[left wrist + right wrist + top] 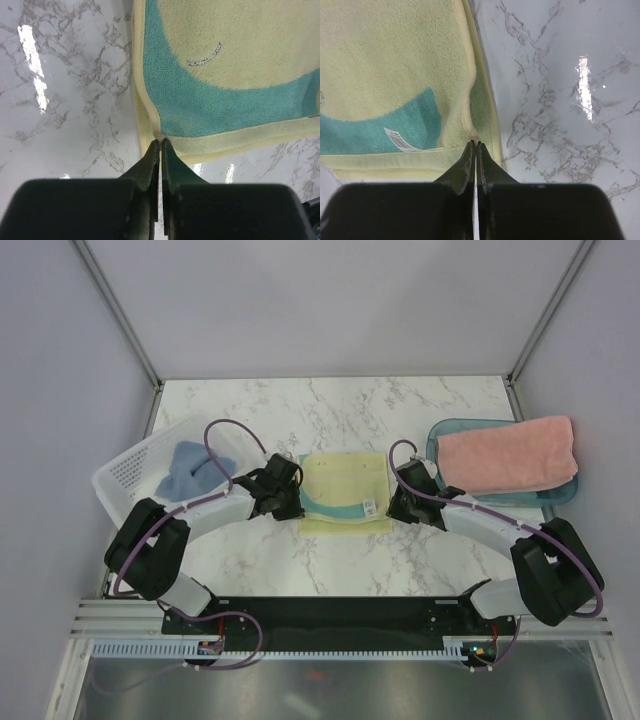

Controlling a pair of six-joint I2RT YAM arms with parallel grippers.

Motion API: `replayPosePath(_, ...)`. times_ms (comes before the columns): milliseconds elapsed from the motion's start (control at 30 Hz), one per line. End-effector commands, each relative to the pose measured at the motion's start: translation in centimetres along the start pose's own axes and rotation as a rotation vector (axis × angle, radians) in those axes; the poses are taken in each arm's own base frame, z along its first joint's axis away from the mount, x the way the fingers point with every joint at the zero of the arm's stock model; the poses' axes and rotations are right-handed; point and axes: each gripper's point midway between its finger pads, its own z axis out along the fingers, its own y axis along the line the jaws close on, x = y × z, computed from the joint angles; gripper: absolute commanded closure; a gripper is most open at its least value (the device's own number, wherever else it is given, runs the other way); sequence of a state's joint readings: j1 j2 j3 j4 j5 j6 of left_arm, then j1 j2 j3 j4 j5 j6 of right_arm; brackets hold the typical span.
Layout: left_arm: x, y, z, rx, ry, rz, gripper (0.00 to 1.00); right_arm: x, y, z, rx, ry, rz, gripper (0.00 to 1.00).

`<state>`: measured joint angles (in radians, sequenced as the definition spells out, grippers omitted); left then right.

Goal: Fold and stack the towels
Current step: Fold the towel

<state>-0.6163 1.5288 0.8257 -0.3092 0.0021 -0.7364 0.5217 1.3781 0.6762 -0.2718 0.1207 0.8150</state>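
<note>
The pale-yellow-and-teal towel (345, 490) lies folded flat on the marble table in the middle. My left gripper (297, 506) is shut on its near left corner; the left wrist view shows the jaws (160, 142) pinching the yellow hem of the towel (225, 75). My right gripper (397, 506) is shut on its near right corner, and in the right wrist view (476, 144) the cloth (395, 65) puckers at the tips. The salmon-pink towel (508, 455) lies folded at the right. The small blue-grey towel (190, 470) lies crumpled at the left.
The pink towel rests on the teal translucent tray (445, 430) at the right edge. The blue-grey towel sits inside the white perforated basket (130, 475) at the left. Grey walls and metal posts enclose the marble table (330, 405).
</note>
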Motion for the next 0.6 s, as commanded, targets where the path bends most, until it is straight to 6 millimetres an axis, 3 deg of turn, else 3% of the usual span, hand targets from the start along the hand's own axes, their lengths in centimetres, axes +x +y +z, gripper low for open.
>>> replayPosePath(0, -1.3, -0.8, -0.3, 0.015, -0.030, 0.022, 0.98, -1.3, 1.3, -0.4, -0.034, -0.035, -0.008, 1.00)
replayPosePath(233, -1.4, -1.1, -1.3, 0.028, -0.042, 0.028, 0.98, -1.9, 2.5, -2.1, -0.102, -0.046, -0.029, 1.00)
replayPosePath(567, -1.4, -3.3, -3.9, 0.107, -0.026, 0.060, 0.98, -3.1, 3.1, -5.1, -0.128, -0.073, -0.082, 1.00)
